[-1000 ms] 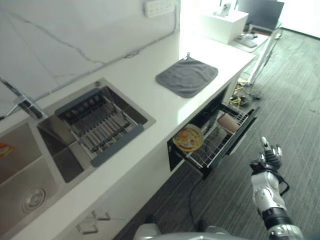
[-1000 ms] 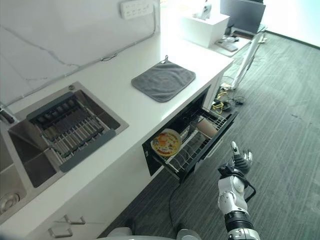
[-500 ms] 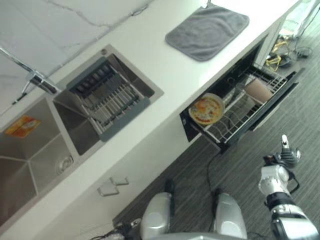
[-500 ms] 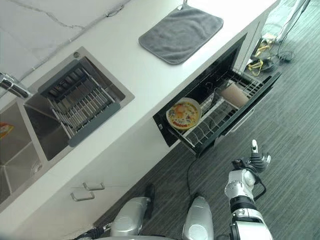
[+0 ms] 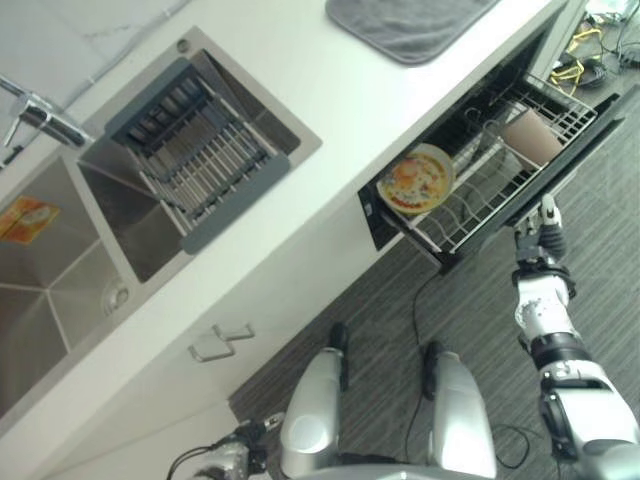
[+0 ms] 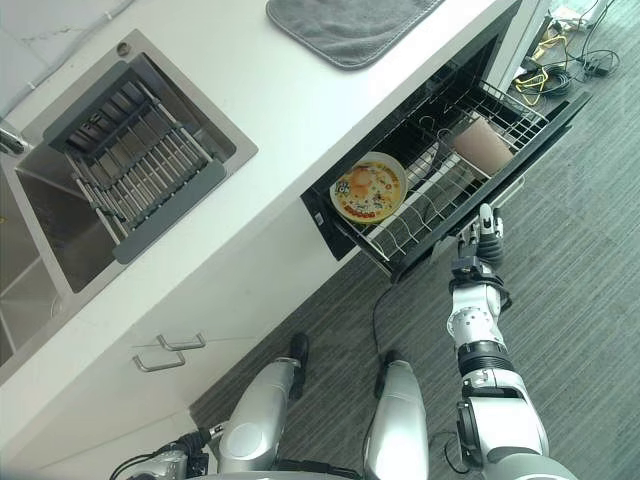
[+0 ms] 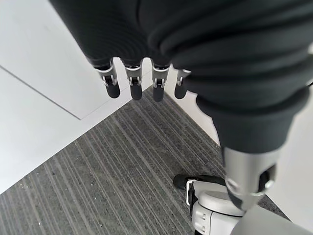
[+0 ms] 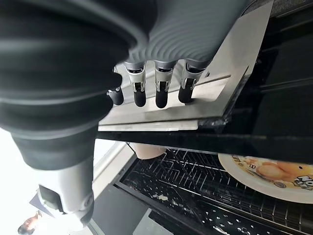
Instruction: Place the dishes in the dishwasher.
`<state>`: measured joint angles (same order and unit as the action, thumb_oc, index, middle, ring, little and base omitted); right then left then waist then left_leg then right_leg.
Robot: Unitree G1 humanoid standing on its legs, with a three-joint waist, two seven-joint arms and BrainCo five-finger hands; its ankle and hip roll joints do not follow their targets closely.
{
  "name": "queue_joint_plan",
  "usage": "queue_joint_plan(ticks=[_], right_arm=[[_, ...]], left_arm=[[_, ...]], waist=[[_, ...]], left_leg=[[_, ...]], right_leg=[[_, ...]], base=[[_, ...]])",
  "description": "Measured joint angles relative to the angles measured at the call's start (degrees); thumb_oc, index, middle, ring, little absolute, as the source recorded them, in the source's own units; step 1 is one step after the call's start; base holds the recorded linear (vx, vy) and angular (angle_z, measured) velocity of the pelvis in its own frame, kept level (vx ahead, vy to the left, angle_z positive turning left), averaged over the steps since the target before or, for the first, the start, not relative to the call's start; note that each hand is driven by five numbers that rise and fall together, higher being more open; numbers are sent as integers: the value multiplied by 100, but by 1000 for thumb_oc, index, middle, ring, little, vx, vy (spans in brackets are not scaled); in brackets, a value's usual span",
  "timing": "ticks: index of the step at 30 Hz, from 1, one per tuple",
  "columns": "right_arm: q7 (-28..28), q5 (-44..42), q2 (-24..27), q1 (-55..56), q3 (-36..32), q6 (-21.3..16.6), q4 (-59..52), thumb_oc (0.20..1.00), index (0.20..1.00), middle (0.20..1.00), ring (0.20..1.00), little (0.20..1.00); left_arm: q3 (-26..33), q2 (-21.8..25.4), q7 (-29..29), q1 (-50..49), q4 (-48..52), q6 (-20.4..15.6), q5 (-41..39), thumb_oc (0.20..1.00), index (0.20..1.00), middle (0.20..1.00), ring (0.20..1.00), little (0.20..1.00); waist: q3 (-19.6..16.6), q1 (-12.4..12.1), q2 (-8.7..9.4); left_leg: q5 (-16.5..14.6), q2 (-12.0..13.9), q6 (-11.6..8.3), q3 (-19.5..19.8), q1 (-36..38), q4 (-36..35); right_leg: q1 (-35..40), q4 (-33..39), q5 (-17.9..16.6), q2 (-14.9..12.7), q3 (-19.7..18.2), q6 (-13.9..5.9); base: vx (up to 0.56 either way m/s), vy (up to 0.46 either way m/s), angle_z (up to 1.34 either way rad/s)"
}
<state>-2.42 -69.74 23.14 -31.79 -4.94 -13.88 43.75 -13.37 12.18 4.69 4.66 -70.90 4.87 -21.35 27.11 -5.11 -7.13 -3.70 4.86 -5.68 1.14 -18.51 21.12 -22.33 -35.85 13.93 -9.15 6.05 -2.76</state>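
The dishwasher drawer (image 5: 470, 205) stands pulled out under the counter. A plate (image 5: 415, 180) with a colourful print lies face up in its rack, and a brownish cup (image 5: 530, 137) lies further along; both also show in the right wrist view, the plate (image 8: 264, 171) and the cup (image 8: 146, 149). My right hand (image 6: 480, 238) is at the drawer's front, fingers (image 8: 161, 93) straight, their tips at the silver front panel (image 8: 205, 105). It holds nothing. My left hand (image 7: 133, 81) hangs open above the grey floor beside a white cabinet.
A grey mat (image 5: 410, 25) lies on the white counter above the drawer. To the left is a double sink with a drain rack (image 5: 195, 150) and a faucet (image 5: 35, 115). A cabinet handle (image 5: 220, 343) is below. Cables (image 5: 590, 65) lie on the floor beyond the drawer.
The camera has tilted down and shifted. My right hand has moved down to the drawer's front edge. Plate and cup have stayed in the rack.
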Motion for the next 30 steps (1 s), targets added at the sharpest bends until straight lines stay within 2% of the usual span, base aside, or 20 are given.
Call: queue_joint_plan(ticks=[8, 10, 13, 16, 17, 20, 22, 24, 25, 26, 27, 30], right_arm=[[4, 236, 267, -451, 16, 506, -22, 1000, 1000, 1000, 1000, 1000], [12, 471, 386, -647, 239, 620, 58, 1000, 1000, 1000, 1000, 1000], [12, 919, 694, -1065, 583, 950, 319, 1000, 1000, 1000, 1000, 1000], [18, 1066, 708, -1298, 686, 1018, 586, 1000, 1000, 1000, 1000, 1000], [29, 1088, 796, -1315, 675, 1065, 625, 1000, 1000, 1000, 1000, 1000], [11, 1294, 905, -1540, 886, 1130, 858, 1000, 1000, 1000, 1000, 1000], [10, 1363, 901, -1782, 1129, 1229, 1100, 1000, 1000, 1000, 1000, 1000], [21, 1379, 852, -1895, 1186, 1266, 1494, 1000, 1000, 1000, 1000, 1000], [65, 1379, 866, -1895, 1391, 1300, 1640, 1000, 1000, 1000, 1000, 1000], [51, 1391, 899, -1895, 1478, 1349, 1718, 1000, 1000, 1000, 1000, 1000], [36, 1413, 905, -1893, 1498, 1355, 1725, 1000, 1000, 1000, 1000, 1000], [36, 1462, 952, -1896, 1516, 1349, 1761, 1000, 1000, 1000, 1000, 1000]], left_arm=[[-4, 170, -88, 42, -10, -49, 8, 1000, 1000, 1000, 1000, 1000], [-3, 177, -129, 64, -2, -50, 6, 1000, 1000, 1000, 1000, 1000], [20, 184, -161, 66, -43, 18, 2, 1000, 1000, 1000, 1000, 1000], [218, 186, -182, 114, -167, 20, -1, 1000, 1000, 1000, 1000, 1000], [215, 220, -188, 144, -169, 34, -1, 1000, 1000, 1000, 1000, 1000], [275, 281, -243, 199, -180, 105, -3, 1000, 1000, 1000, 1000, 1000], [280, 416, -296, 207, -202, 164, -1, 1000, 1000, 1000, 1000, 1000], [311, 503, -342, 207, -284, 158, 1, 1000, 1000, 1000, 1000, 1000], [562, 566, -393, 228, -459, 206, 0, 1000, 1000, 1000, 1000, 1000], [576, 677, -475, 218, -465, 319, 0, 1000, 1000, 1000, 1000, 1000], [579, 724, -526, 230, -463, 376, 1, 1000, 1000, 1000, 1000, 1000], [545, 733, -730, 280, -361, 220, 1, 1000, 1000, 1000, 1000, 1000]], waist=[[47, -228, 2], [73, -270, 14], [111, -524, 70], [114, -603, 77], [121, -644, 97], [140, -852, 156], [150, -1052, 293], [138, -1196, 583], [139, -1184, 813], [143, -1190, 1066], [167, -1193, 1190], [163, -1202, 1168]], left_leg=[[-4, -46, 3, 178, -325, 103], [1, -60, 2, 200, -391, 103], [5, -101, -2, 335, -437, 93], [7, -108, -7, 509, -523, 80], [53, -116, -72, 607, -521, 77], [123, -142, -95, 715, -544, -6], [159, -160, -80, 828, -537, -108], [144, -167, -87, 925, -537, -183], [136, -162, -105, 1056, -532, -281], [204, -151, -124, 1112, -573, -311], [242, -148, -156, 1110, -603, -303], [336, -198, -112, 1065, -558, -400]], right_leg=[[-227, -13, -72, -2, 74, 3], [-290, -8, -92, -10, 79, 2], [-286, 51, -113, -12, 140, 5], [-171, 184, -121, -24, 367, 13], [-154, 202, -139, -22, 430, 8], [-79, 276, -156, -46, 567, 6], [36, 443, -161, -74, 726, 6], [149, 591, -132, -90, 929, -28], [218, 731, -86, -68, 1040, -9], [196, 800, -149, -39, 1065, 52], [182, 804, -213, -39, 1078, -45], [221, 920, -317, -54, 1038, -118]], base=[[-33, 35, 3], [-47, 65, 2], [-34, 86, 9], [-17, 51, 19], [1, 46, 36], [22, 56, 26], [113, 41, 31], [131, -52, 13], [34, 2, 28], [28, 13, 27], [19, 10, 10], [6, 1, -6]])
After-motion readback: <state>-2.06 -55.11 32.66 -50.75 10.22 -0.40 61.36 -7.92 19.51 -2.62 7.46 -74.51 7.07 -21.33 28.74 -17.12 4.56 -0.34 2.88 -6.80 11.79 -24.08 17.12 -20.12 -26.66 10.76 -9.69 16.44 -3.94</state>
